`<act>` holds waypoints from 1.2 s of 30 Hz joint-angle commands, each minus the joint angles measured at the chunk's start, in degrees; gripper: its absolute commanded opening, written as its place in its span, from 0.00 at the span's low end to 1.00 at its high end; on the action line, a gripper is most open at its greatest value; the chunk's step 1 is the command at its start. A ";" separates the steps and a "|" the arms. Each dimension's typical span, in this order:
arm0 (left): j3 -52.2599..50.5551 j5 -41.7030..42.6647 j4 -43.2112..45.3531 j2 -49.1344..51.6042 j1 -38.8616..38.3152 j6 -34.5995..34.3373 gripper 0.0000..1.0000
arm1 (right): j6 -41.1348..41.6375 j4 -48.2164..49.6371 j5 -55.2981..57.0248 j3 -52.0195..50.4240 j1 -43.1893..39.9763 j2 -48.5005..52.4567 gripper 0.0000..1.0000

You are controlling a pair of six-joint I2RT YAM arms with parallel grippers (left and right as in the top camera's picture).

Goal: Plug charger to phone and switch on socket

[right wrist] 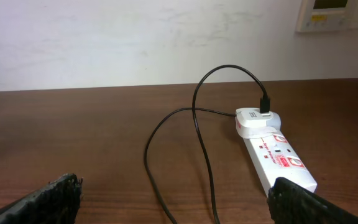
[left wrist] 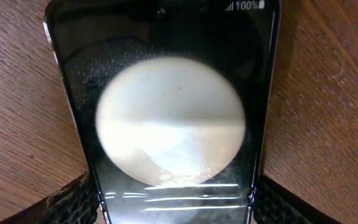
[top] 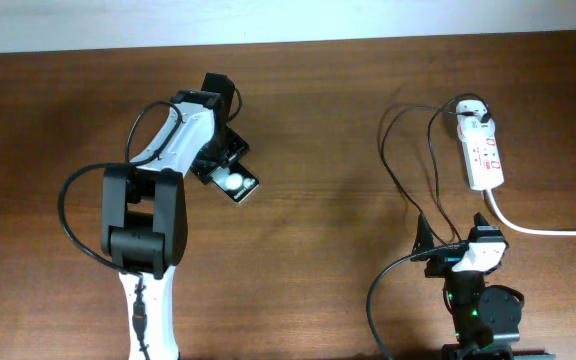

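The phone (left wrist: pixel 173 124), black with a big white circle on its face, lies flat on the wooden table (top: pixel 318 230) and fills the left wrist view. My left gripper (left wrist: pixel 173 186) is shut on it, with a finger against each long edge. Overhead, the phone (top: pixel 240 185) sits under that gripper (top: pixel 226 170) at the centre left. The socket (top: pixel 485 158) lies at the far right with the charger adapter (top: pixel 473 120) plugged into its far end. The charger's black cable (right wrist: pixel 197 124) loops toward my right gripper (right wrist: pixel 176 190), which is open and empty. The cable's plug tip is hidden.
A thick white cord (top: pixel 538 228) runs from the socket (right wrist: pixel 278 158) off the right edge. A white wall stands behind the table's far edge, with a white panel (right wrist: pixel 334 12) at its upper right. The right arm base (top: pixel 483 310) is at the front right.
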 commanded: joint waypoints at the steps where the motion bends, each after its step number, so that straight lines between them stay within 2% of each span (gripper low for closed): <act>1: -8.07 1.29 0.31 16.41 0.74 0.31 0.75 | 0.20 -0.22 0.09 -0.48 -0.37 -0.11 0.99; 13: -6.56 1.27 -2.45 16.39 0.74 0.96 0.74 | 0.20 -0.22 0.09 -0.48 -0.37 -0.11 0.99; 26: 6.75 1.25 -17.46 16.28 0.74 2.08 0.68 | 0.20 -0.22 0.09 -0.48 -0.37 -0.11 0.99; 36: 9.49 0.83 -20.41 11.52 0.74 4.13 0.66 | 0.20 -0.22 0.09 -0.48 -0.37 -0.11 0.99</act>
